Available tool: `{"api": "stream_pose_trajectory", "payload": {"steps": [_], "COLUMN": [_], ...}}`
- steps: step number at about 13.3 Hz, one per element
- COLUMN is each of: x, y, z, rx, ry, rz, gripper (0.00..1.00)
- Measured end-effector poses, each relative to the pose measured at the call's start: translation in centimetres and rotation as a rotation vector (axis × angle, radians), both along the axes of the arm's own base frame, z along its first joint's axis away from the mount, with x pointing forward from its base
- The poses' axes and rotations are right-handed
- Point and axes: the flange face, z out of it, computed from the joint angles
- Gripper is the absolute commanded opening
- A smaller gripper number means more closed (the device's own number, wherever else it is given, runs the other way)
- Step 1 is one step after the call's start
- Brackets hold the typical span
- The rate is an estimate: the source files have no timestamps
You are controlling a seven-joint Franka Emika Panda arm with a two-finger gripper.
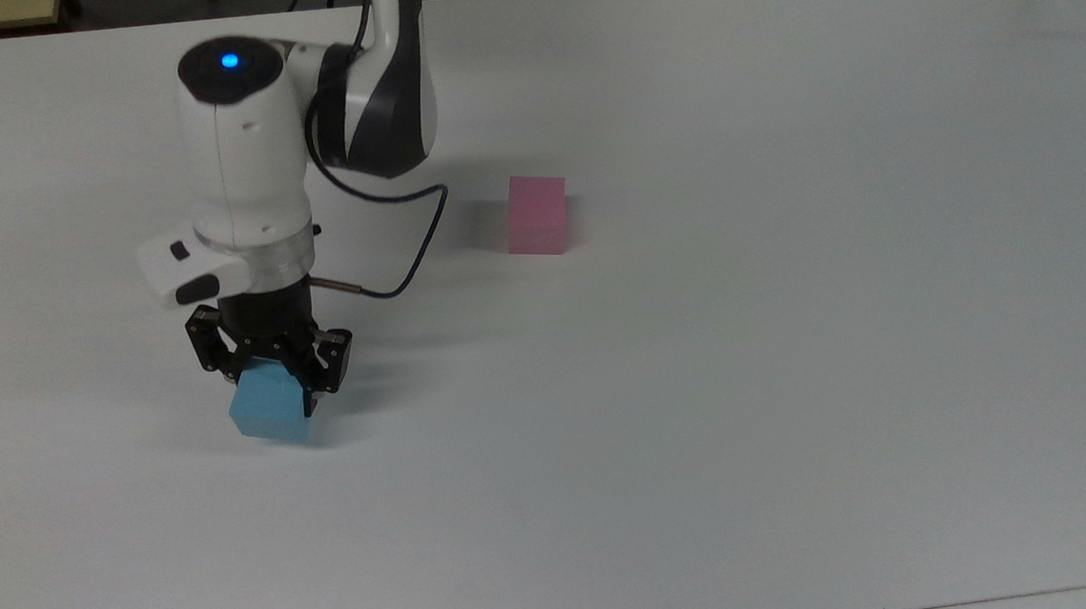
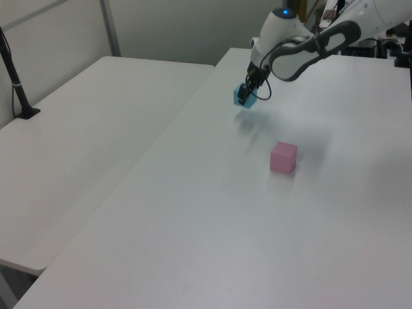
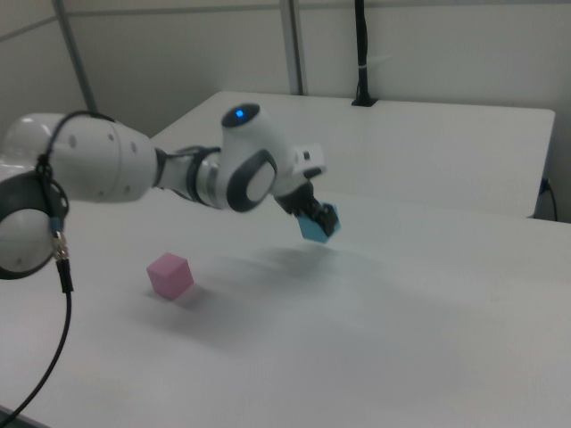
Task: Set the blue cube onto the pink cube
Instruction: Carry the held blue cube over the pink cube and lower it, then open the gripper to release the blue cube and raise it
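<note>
Top view, left to right. The gripper [image 1: 269, 379] was clamped on the blue cube [image 1: 269, 412], its fingers pressed against opposite faces. In the right view the blue cube [image 3: 318, 224] hung tilted and apparently clear of the white table [image 1: 796, 373], though its height was hard to judge. The pink cube [image 1: 537, 214] rested on the table, well apart, toward the top view's right.

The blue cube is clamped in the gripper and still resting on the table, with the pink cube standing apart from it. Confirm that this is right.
Not quite. The blue cube is clamped in the gripper, but it is lifted clear of the table: the right view shows it hanging in the air above its shadow. The pink cube does stand apart from it, on the table.
</note>
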Motion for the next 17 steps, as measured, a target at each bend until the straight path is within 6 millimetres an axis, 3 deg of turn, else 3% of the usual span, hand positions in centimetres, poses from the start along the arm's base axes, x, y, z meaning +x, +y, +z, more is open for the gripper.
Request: {"api": "stream_pose_trajectory", "payload": {"steps": [1, 3, 5, 6, 9, 12, 14, 15, 16, 17], "x": [-0.4, -3.6, -8.1, -9.8, -12.3, -14.1, -14.7, -14.8, -14.9, -15.0], "y": [1.7, 7.8, 14.2, 16.4, 20.1, 21.2, 21.9, 22.1, 22.3, 22.5], "z": [2.4, 6.1, 7.9, 8.1, 6.1, 2.9, 2.0, 2.1, 2.0, 2.0], "rx": [0.008, 0.033, 0.079, 0.092, 0.095, 0.09, 0.092, 0.094, 0.094, 0.094], "ry": [-0.006, 0.08, 0.178, 0.204, 0.261, 0.331, 0.348, 0.346, 0.348, 0.348], "rz": [0.019, 0.093, 0.17, 0.2, 0.248, 0.266, 0.259, 0.254, 0.256, 0.257], "gripper": [0.12, 0.12, 0.13, 0.13, 0.14, 0.14, 0.15, 0.19, 0.37, 0.74]}}
